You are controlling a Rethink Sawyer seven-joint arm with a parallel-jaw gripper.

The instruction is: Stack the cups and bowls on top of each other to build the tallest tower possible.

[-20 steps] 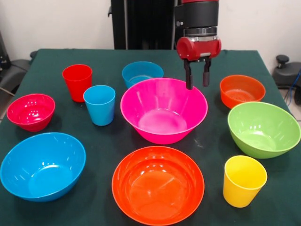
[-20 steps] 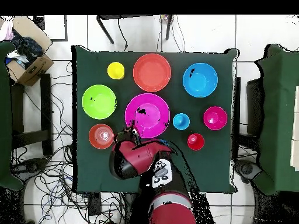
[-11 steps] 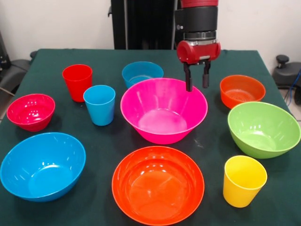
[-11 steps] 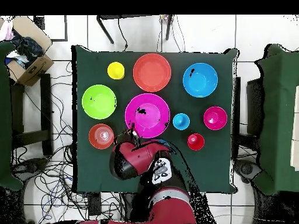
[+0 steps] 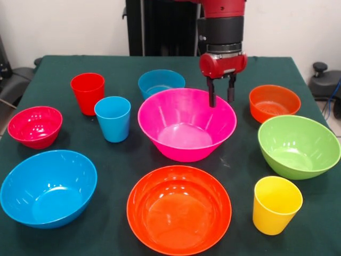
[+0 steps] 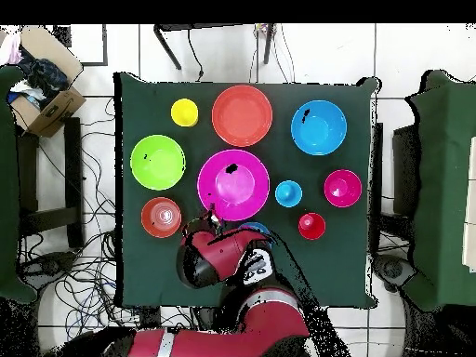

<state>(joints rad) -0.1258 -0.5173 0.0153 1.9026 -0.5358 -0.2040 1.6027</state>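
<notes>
On the green cloth of the desk (image 5: 122, 160), nothing is stacked and every container is sitting empty. Along the near edge are lying the large blue bowl (image 5: 48, 188), large orange bowl (image 5: 179, 209) and yellow cup (image 5: 276, 205). The large pink bowl (image 5: 186, 124) is sitting mid-desk, ringed by narrow gaps. The tool (image 5: 221, 96) is straddling its far rim, prongs almost fully parted, gripping nothing.

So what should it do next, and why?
Probably close the end effector on the pink bowl's far rim: its open fingers seem to straddle that rim, one inside and one outside. All bowls and cups sit separately, nothing stacked yet.
</notes>
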